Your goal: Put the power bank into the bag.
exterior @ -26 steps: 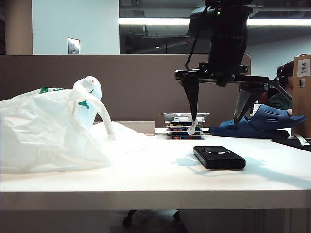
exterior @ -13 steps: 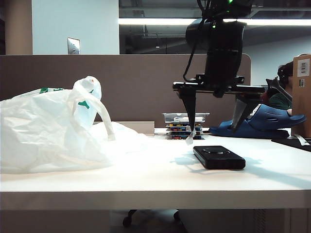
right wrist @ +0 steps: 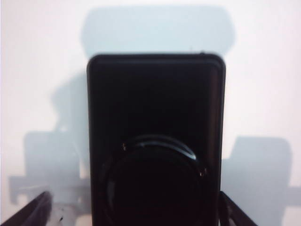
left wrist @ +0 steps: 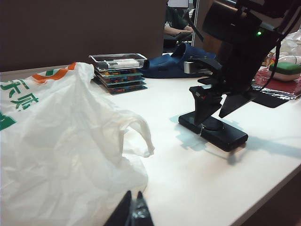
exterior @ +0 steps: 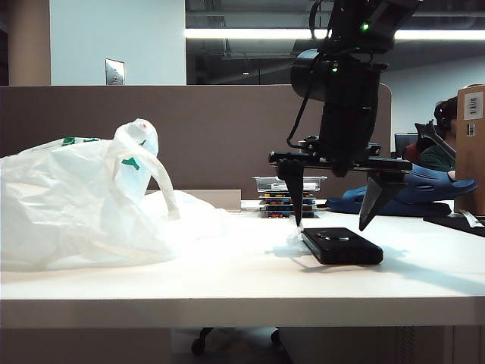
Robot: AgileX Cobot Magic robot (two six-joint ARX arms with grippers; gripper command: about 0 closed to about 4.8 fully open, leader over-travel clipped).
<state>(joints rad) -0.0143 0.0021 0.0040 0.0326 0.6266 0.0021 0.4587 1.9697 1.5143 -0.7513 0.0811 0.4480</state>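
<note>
Power bank (exterior: 341, 246): flat on counter (exterior: 227, 280), directly beneath right pincer (exterior: 333, 224); long axis crosswise to the wide-spread fingers, one per long side, not touching. Left pincer (left wrist: 133, 212): shut, empty, near bag (exterior: 83, 201), well apart from power bank. Right arm nearer.

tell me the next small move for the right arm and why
Probably lower a little further, then close. The right gripper hangs open just above the flat black rectangular power bank, jaws straddling it without touching yet. The crinkled white plastic bag waits to the left; the left gripper is shut beside it.
</note>
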